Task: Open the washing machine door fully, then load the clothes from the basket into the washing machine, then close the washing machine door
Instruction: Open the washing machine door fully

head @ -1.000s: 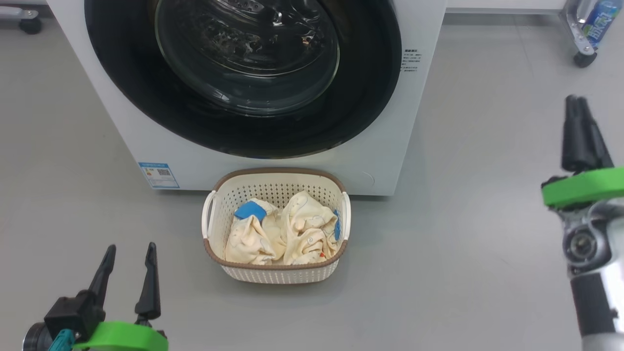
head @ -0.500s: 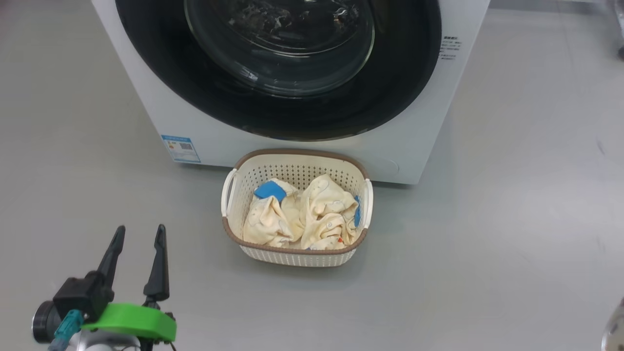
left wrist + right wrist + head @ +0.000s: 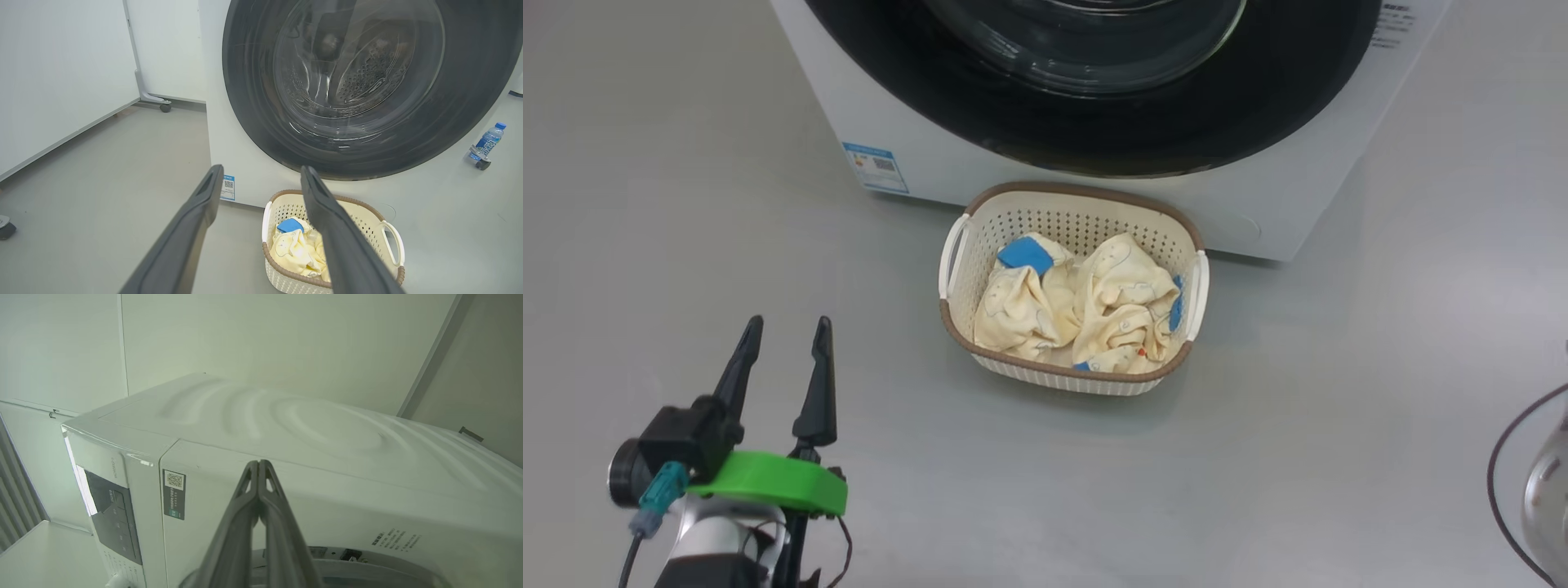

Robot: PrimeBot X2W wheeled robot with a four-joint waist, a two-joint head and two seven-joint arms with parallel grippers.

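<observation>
The washing machine [image 3: 915, 106] stands white at the top of the head view, with the washing machine door [image 3: 1094, 131] shut flat against its front, black rim around the glass. Right before it on the floor sits the basket [image 3: 1078, 192] holding the clothes [image 3: 1094, 310], cream-yellow with blue patches. My left gripper [image 3: 789, 322] hovers open and empty at the lower left, well apart from the basket. In the left wrist view its fingers [image 3: 261, 169] frame the door [image 3: 253, 102] and the basket [image 3: 367, 206]. My right gripper [image 3: 258, 462] is shut on nothing, pointing at the machine's top [image 3: 327, 428].
A water bottle [image 3: 488, 139] stands on a wheeled base right of the machine. A white panel on casters [image 3: 165, 108] stands to its left. The control panel [image 3: 114, 514] faces left in the right wrist view. A shiny piece of my right arm [image 3: 1547, 490] shows at the head view's right edge.
The head camera has swung, sliding machine and basket up and right in the picture. The right gripper, seen raised at the right edge before, has left the head view. The left gripper stays open.
</observation>
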